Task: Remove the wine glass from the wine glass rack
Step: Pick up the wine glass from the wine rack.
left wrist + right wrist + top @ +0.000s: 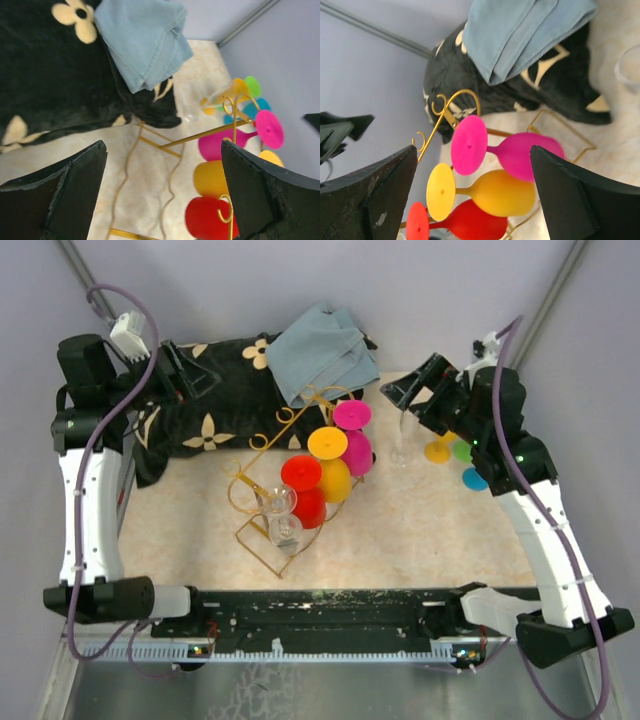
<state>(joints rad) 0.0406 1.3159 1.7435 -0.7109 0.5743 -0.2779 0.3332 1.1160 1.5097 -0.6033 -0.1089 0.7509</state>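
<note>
The gold wire wine glass rack (262,443) stands mid-table. A pink wine glass (356,450), a yellow one (334,480) and a red one (309,507) hang upside down on it, with one clear glass (276,501) at its near end. My right gripper (404,396) is open, right of the pink glass and apart from it. In the right wrist view the pink glass (520,155) and yellow glass (495,192) lie between the open fingers (385,190), further off. My left gripper (192,372) is open over the black cloth, far left of the rack (200,136).
A black flowered cloth (210,405) and a folded blue cloth (322,352) lie behind the rack. A clear glass (401,440) stands right of the rack. Beyond it, under my right arm, sit yellow (437,451), green (461,450) and blue (474,480) glasses.
</note>
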